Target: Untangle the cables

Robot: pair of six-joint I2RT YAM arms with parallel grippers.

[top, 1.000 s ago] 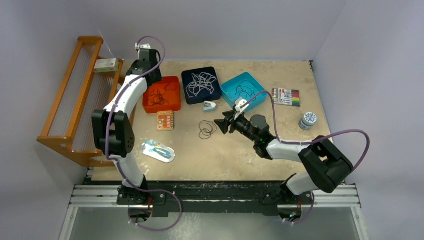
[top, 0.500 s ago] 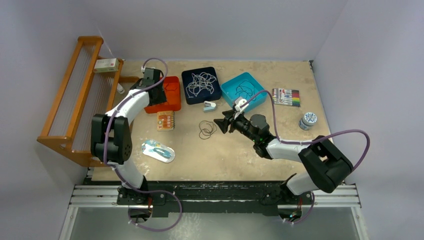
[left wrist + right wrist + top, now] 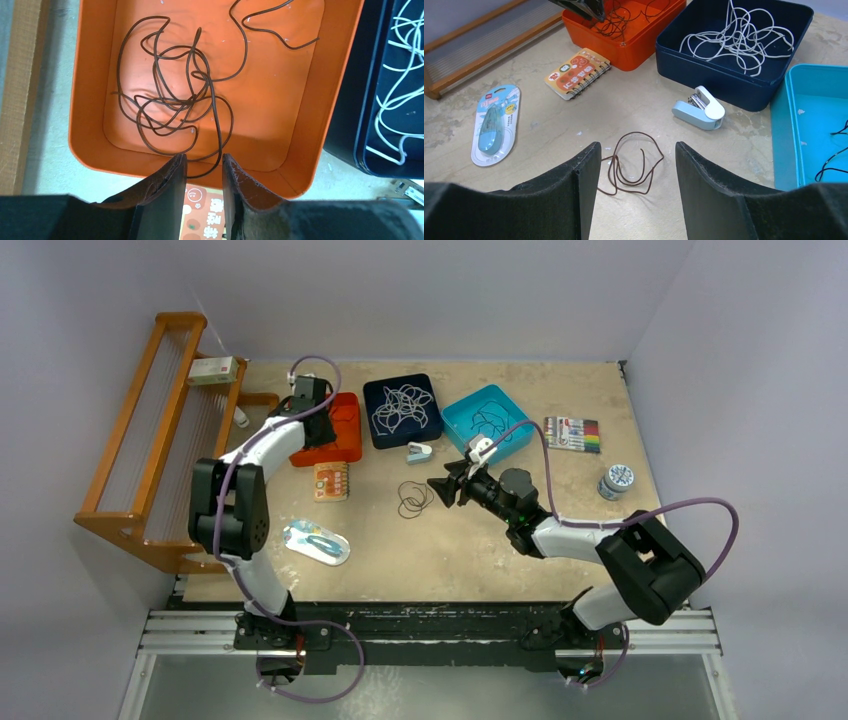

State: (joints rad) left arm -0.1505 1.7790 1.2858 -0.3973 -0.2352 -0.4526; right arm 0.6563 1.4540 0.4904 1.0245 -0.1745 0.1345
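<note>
Dark brown cables (image 3: 175, 95) lie tangled in the orange tray (image 3: 348, 444). My left gripper (image 3: 202, 160) hangs over that tray's near rim, jaws a narrow gap apart; one brown loop shows between the tips, not pinched. It also shows in the top view (image 3: 320, 432). One loose brown cable (image 3: 634, 160) lies coiled on the table (image 3: 413, 500) just ahead of my right gripper (image 3: 638, 150), which is part open and empty (image 3: 437, 488). White cables (image 3: 402, 408) fill the navy tray (image 3: 724, 82). Black cable (image 3: 490, 422) lies in the teal tray (image 3: 784, 115).
A spiral notebook (image 3: 331, 481) lies under the left gripper, near the orange tray. A small white-blue stapler (image 3: 419, 452), a correction-tape pack (image 3: 316, 543), a marker set (image 3: 572, 434) and a jar (image 3: 616, 480) lie around. A wooden rack (image 3: 150, 440) lines the left edge.
My left gripper has swung from the back left of the orange tray to over the tray, toward the near side. The right arm has barely moved.
</note>
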